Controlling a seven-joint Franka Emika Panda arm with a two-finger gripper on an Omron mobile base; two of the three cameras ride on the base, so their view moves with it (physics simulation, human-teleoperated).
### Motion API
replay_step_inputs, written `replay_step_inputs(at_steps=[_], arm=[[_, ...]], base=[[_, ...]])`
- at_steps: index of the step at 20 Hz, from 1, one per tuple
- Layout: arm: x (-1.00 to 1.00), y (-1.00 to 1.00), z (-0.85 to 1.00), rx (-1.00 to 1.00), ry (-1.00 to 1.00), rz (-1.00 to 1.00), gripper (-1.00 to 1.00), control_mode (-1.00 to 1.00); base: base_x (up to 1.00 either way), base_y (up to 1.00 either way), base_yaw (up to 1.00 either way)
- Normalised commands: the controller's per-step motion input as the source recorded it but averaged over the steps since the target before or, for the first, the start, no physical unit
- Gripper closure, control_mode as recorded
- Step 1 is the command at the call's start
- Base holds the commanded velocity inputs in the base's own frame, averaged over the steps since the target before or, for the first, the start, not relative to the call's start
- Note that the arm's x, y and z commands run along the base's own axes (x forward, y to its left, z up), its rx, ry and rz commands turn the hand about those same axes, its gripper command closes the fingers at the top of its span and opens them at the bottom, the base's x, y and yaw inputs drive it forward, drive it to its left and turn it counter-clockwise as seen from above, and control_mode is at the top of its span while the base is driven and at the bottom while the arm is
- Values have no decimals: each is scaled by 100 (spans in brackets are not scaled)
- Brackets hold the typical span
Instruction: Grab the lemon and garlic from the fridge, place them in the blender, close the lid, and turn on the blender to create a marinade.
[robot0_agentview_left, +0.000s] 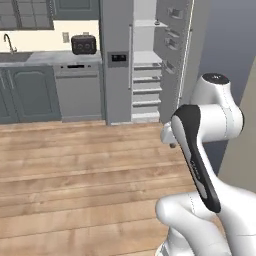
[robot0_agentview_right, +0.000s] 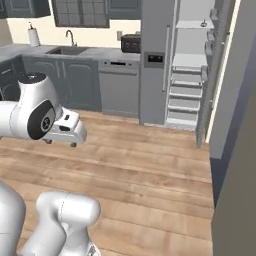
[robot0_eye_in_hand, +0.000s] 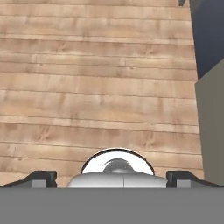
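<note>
wood floor (robot0_eye_in_hand: 109, 87) | fridge (robot0_agentview_left: 145, 65) open, shelf contents unclear | tool (robot0_eye_in_hand: 112, 179) wide, empty

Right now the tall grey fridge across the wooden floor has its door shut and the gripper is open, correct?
Not quite: the tall grey fridge stands with its door open, white shelves exposed in the right base view. The gripper is indeed open, over the wooden floor.

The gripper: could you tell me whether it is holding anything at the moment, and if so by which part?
Nothing is held. The gripper is open, its fingertips wide apart over the bare wooden floor.
</note>
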Motion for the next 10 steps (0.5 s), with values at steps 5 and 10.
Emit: replay_step_inputs(at_steps=[5,10], arm=[[0,0,0,0,0,0,-100,100],[0,0,0,0,0,0,-100,100]], base=[[100,0,-39],[100,2,-37]])
